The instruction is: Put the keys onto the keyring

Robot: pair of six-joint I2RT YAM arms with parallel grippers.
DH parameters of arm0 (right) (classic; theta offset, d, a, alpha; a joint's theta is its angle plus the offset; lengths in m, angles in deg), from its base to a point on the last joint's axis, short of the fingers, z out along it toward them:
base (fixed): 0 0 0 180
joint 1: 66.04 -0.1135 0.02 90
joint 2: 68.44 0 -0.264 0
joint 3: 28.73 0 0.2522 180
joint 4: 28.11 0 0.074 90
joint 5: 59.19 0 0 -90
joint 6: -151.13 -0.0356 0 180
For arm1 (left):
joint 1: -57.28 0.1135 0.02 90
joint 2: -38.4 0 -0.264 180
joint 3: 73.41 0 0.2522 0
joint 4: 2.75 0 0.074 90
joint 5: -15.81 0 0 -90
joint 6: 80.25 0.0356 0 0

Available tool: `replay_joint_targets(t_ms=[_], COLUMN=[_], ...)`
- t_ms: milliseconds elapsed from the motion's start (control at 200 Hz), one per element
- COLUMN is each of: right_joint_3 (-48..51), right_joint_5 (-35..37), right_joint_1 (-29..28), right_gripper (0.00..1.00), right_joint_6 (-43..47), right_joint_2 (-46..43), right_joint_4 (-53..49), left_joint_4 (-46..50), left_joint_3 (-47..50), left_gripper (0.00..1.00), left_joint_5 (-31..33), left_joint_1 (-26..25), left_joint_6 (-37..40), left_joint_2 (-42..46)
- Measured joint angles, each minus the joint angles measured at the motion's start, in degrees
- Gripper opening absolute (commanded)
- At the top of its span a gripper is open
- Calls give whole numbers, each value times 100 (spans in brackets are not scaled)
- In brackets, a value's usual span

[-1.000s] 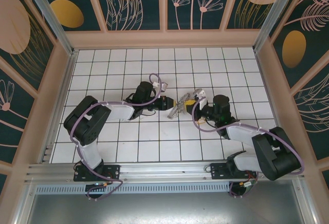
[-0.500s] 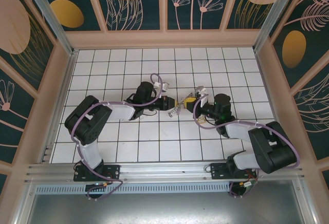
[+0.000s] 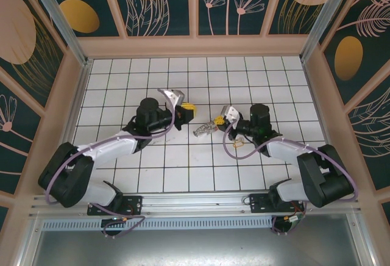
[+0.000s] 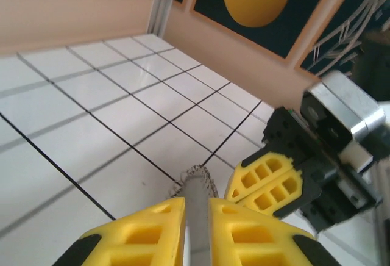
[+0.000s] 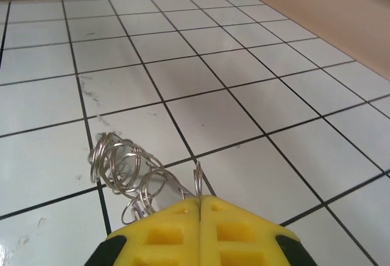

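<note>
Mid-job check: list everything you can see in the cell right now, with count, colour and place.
silver rings: one linked bunch, silver, mid-floor, pinched by the right gripper.
tiled floor: one, white, dark lines, underneath.
walls: three sides, teal with gold and pink plant prints.
left gripper: one, yellow fingers, left of centre, part open, empty.
right gripper: one, yellow fingers, right of centre, shut on the rings.

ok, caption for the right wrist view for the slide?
Right arm's yellow jaws shut on a bunch of linked silver rings over the white tiled floor.
</note>
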State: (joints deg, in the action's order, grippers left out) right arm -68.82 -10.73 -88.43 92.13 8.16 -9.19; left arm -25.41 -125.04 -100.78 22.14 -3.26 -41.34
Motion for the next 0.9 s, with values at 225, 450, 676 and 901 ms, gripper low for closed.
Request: replay_joint_targets(t_ms=[225,450,676,901], right_joint_3=[-365,-603,-302,219], right_joint_5=[-361,-448,-350,-334], right_joint_1=[-35,-87,-85,-81], right_gripper=[0,0,0,0], right_joint_6=[645,861,409,-275], right_joint_2=[-59,-57,-61,-297], right_joint_4=[-636,-918,-881,-361], left_joint_4=[107,675,973,1036], left_joint_3=[168,-623,-1200,-1198], left_gripper=[18,20,20,22], left_joint_5=[-195,-1113,-2293,-2691], left_joint_1=[330,476,474,282], left_joint_6=[1353,1952,1882,2057], left_joint_2=[195,-680,-1650,-1773])
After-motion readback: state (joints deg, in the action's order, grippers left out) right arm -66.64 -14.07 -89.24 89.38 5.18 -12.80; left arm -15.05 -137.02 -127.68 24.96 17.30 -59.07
